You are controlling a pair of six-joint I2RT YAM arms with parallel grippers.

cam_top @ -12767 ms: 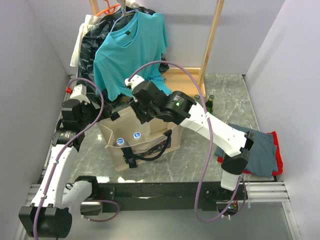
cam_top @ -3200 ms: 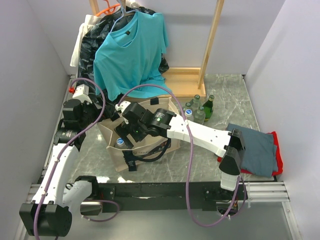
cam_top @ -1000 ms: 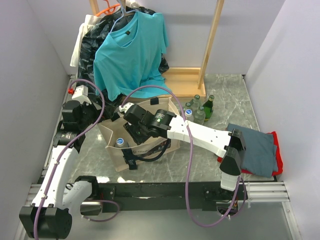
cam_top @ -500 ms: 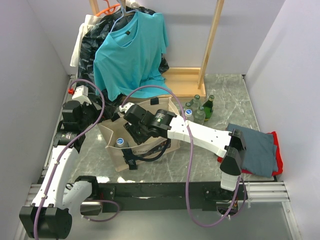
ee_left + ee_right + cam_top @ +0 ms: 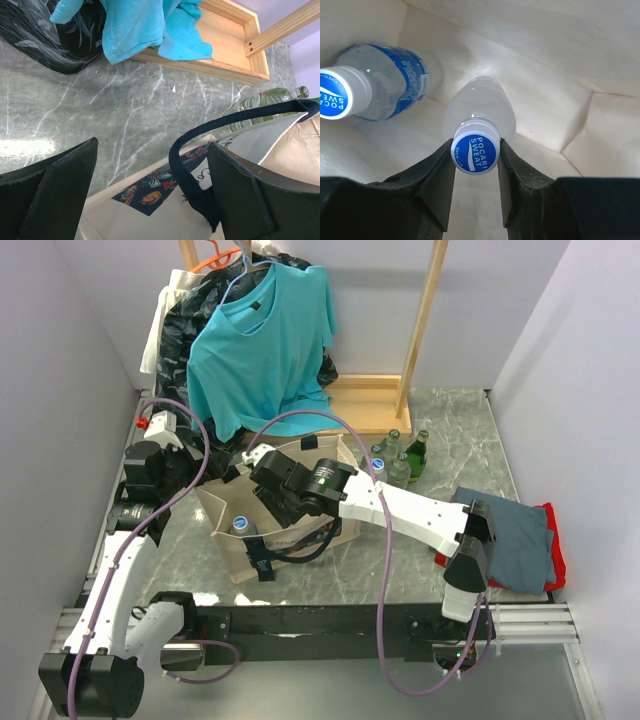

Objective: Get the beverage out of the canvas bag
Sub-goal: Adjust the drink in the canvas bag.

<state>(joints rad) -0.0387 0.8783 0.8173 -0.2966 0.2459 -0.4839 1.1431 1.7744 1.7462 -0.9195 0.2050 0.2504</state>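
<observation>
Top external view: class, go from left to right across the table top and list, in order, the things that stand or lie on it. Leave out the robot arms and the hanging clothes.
Canvas bag → cluster of glass bottles → folded grey and red clothes.

Inside the canvas bag, the right gripper pinches the blue Pocari Sweat cap of a clear bottle between its dark fingers. A second bottle, blue-labelled, leans at upper left, seemingly apart from the first.
</observation>
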